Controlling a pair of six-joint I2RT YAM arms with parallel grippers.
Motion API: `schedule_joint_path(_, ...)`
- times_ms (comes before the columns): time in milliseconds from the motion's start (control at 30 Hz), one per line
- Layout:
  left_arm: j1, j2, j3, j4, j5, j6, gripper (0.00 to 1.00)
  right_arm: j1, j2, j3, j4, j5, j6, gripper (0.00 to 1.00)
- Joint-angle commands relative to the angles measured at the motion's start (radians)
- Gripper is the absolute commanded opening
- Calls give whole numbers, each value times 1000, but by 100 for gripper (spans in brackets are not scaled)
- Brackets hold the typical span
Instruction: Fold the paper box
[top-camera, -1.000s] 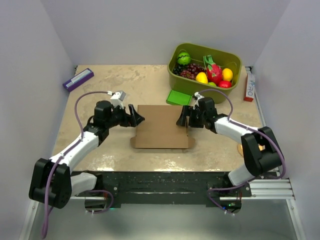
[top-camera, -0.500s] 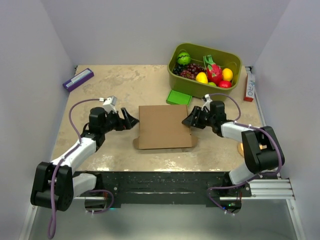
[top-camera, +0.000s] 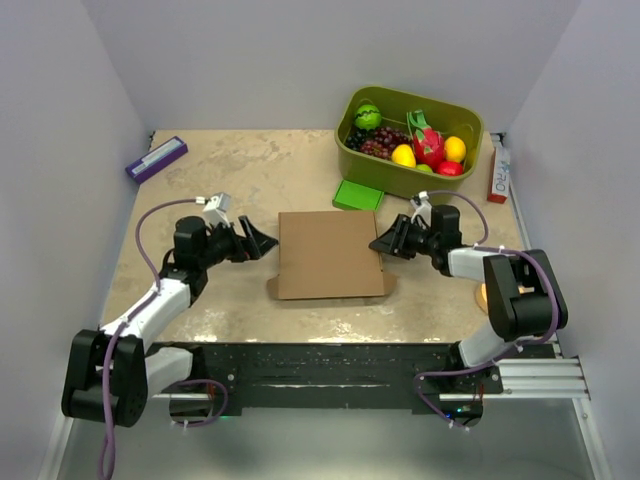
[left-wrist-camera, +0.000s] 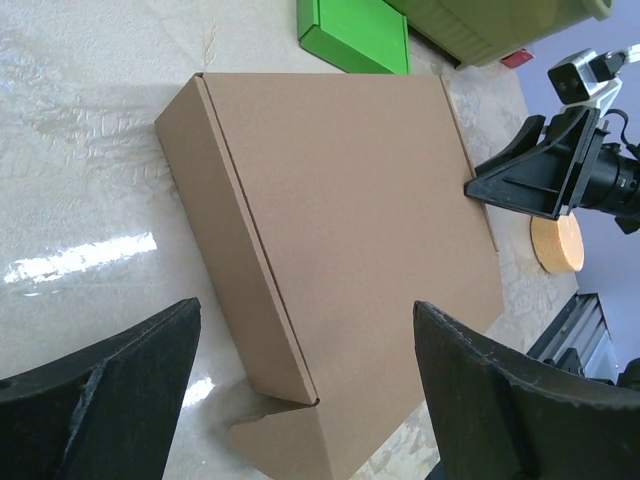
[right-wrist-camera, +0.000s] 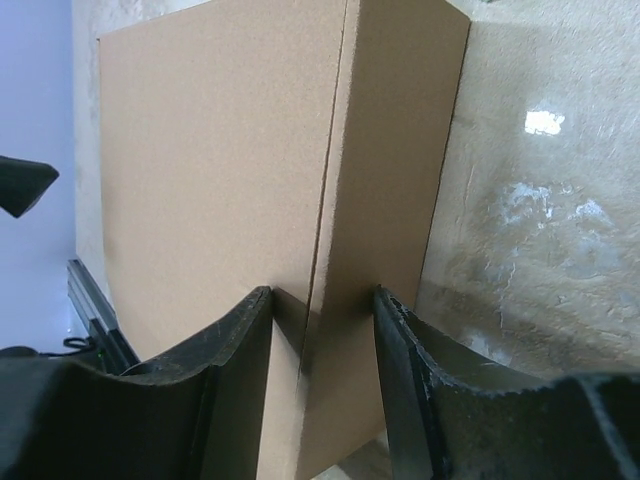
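The plain brown cardboard box (top-camera: 328, 255) lay flat near the middle of the beige marbled counter (top-camera: 250, 170). The left arm reached low from its base toward 1 o'clock, wrist turned toward 3 o'clock. The left tool (top-camera: 264, 241) hung at the box's 9 o'clock side, just beside it but apart, fingers spread wide. The right arm folded at the elbow, forearm pointing toward 10 o'clock. The right tool (top-camera: 378, 244) met the box's 3 o'clock edge, fingers clamped on the cardboard wall there.
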Motion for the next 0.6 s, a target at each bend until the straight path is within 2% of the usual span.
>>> schedule_joint_path(0,23,-52,-5,40,41,-26,91,-8,9,-47,-54,-60,8,0)
schedule_joint_path(433,83,-127,-28,-25,75,5,93,-11,-69,-59,-55,-129,38,0)
schedule_joint_path(567,106,-136,-54,-25,95,2,93,-11,-90,-47,-118,-57,-16,0)
